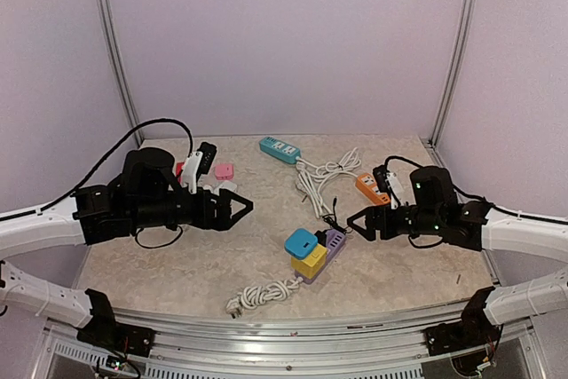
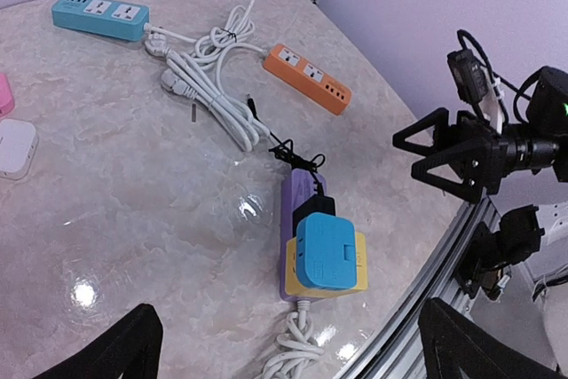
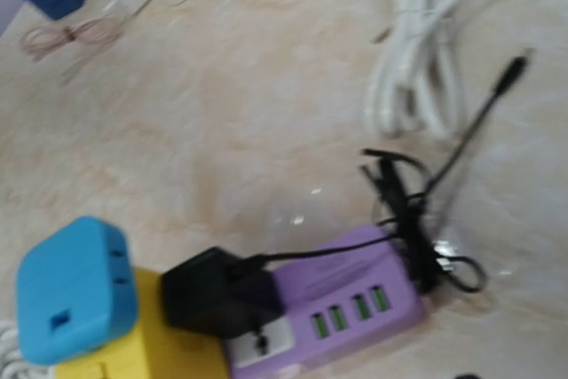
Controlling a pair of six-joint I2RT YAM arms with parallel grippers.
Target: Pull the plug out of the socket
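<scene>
A purple power strip (image 1: 332, 244) lies front centre on the marble table. A black plug (image 1: 321, 238) with a thin black cord sits in its socket, next to a yellow adapter (image 1: 311, 262) topped by a blue adapter (image 1: 301, 242). My left gripper (image 1: 241, 206) is open and empty, left of the strip. My right gripper (image 1: 355, 223) is open and empty, just right of it. The left wrist view shows the strip (image 2: 295, 194), the plug (image 2: 313, 209) and the blue adapter (image 2: 326, 250) ahead of its wide-open fingers (image 2: 133, 343). The right wrist view shows the plug (image 3: 217, 295) and the strip (image 3: 355, 295) close below; its fingers are out of frame.
A teal power strip (image 1: 280, 149) and an orange one (image 1: 371, 187) lie at the back, with bundled white cable (image 1: 321, 175) between them. Pink (image 1: 224, 169), white and red adapters sit at the back left. A coiled white cord (image 1: 262, 293) trails from the purple strip towards the front rail.
</scene>
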